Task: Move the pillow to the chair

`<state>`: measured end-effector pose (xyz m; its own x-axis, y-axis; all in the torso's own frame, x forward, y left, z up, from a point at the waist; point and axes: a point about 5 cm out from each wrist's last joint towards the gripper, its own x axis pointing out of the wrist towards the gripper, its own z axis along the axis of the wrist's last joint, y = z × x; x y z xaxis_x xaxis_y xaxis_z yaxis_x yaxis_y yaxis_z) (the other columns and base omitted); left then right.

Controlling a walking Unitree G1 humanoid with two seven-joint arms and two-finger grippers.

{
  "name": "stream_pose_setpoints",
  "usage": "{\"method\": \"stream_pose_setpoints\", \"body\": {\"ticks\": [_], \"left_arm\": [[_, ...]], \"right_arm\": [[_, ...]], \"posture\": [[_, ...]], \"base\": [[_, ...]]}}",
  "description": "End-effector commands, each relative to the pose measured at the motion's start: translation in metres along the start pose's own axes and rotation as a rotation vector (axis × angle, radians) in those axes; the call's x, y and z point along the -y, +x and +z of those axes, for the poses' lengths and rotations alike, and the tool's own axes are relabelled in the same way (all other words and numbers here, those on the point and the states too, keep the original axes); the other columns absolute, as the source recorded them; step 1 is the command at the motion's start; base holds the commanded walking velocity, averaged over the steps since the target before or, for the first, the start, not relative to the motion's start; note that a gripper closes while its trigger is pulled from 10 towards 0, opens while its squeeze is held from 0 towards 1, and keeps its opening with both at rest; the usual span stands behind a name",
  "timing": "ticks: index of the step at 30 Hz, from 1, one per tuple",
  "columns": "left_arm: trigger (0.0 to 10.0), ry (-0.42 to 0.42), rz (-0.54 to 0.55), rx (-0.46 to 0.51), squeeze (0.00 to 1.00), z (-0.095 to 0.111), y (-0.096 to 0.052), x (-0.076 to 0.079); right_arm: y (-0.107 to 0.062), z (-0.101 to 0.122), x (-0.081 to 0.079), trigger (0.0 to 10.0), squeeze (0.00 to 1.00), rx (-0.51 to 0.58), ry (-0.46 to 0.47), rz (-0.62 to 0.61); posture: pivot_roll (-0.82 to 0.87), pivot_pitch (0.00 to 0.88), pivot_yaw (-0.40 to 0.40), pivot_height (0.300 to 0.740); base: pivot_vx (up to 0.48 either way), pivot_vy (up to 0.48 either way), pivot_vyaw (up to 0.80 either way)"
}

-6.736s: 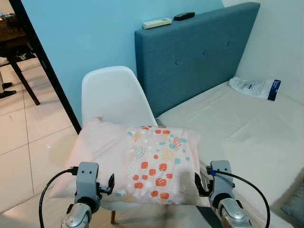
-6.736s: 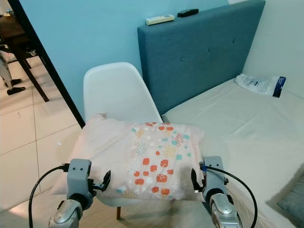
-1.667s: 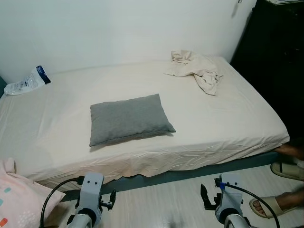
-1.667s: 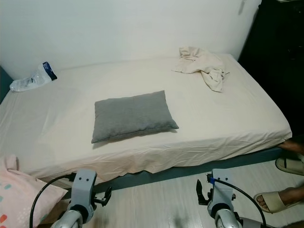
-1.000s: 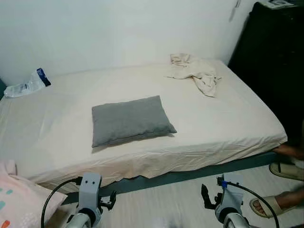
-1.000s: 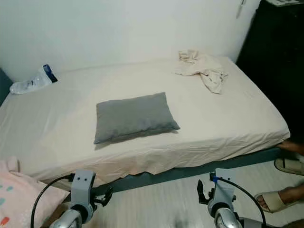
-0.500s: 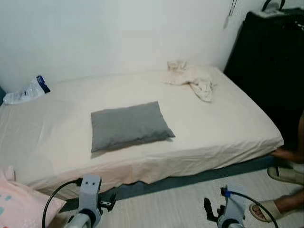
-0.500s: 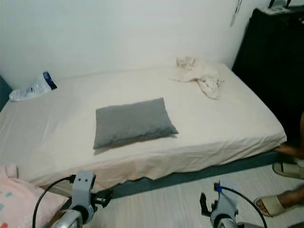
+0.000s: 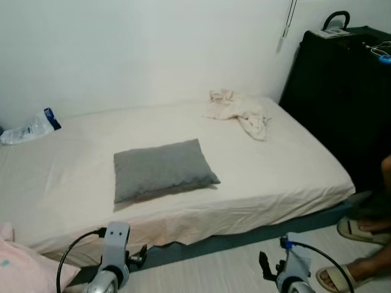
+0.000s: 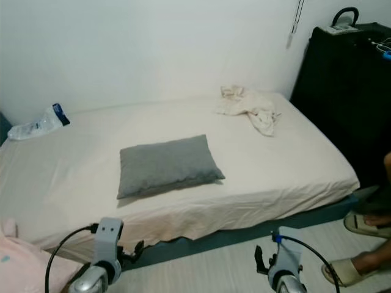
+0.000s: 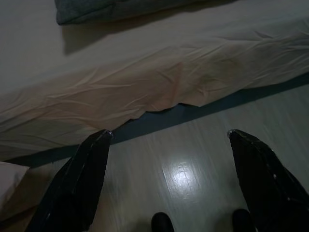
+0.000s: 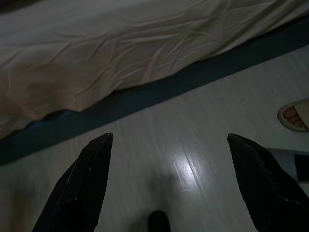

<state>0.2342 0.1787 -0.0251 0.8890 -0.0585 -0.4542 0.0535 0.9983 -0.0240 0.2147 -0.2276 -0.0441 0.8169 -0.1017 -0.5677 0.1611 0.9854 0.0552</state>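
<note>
Where flat on bed, grey pillow (image 9: 162, 168)

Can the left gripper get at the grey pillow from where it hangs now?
Probably not yet: the left gripper hangs low over the floor, short of the bed edge, fingers open, while the grey pillow lies mid-mattress. Nothing blocks it.

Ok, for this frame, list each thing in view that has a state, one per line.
grey pillow: lying flat on the bed, not held.
pink pillow: off the bed, at the robot's lower left, ungripped.
crumpled cloth: bunched up on the bed's far corner.
plastic packet: lying by the wall.
bed: sheet on, wrinkled along the near edge.
left gripper: open, empty, over the floor.
right gripper: open, empty, over the floor.
</note>
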Motion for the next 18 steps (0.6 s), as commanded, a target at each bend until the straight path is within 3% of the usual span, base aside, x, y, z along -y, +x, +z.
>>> {"method": "stream_pose_setpoints", "body": {"ticks": [1, 10, 13, 18], "left_arm": [[10.0, 0.007, 0.022, -0.012, 0.0, -0.004, -0.001, -0.006], [10.0, 0.021, 0.039, -0.035, 0.0, -0.009, -0.001, -0.015], [10.0, 0.015, 0.082, -0.043, 0.0, -0.011, -0.003, -0.03], [10.0, 0.014, 0.094, -0.044, 0.0, -0.01, -0.003, -0.034]], "right_arm": [[0.0, -0.005, -0.002, 10.0, 0.0, -0.017, -0.01, 0.009], [0.006, -0.002, -0.024, 10.0, 0.0, -0.03, -0.02, 0.072], [0.008, -0.005, -0.042, 10.0, 0.0, -0.042, -0.035, 0.129], [0.008, -0.008, -0.049, 10.0, 0.0, -0.054, -0.04, 0.152]], "posture": [[-0.04, 0.0, 0.007, 0.74], [-0.03, 0.0, -0.009, 0.74], [-0.03, 0.0, -0.012, 0.74], [-0.03, 0.0, -0.002, 0.74]], "base": [[0.0, 0.0, 0.0], [0.0, 0.0, 0.0], [0.0, 0.0, 0.0], [0.0, 0.0, 0.0]]}}
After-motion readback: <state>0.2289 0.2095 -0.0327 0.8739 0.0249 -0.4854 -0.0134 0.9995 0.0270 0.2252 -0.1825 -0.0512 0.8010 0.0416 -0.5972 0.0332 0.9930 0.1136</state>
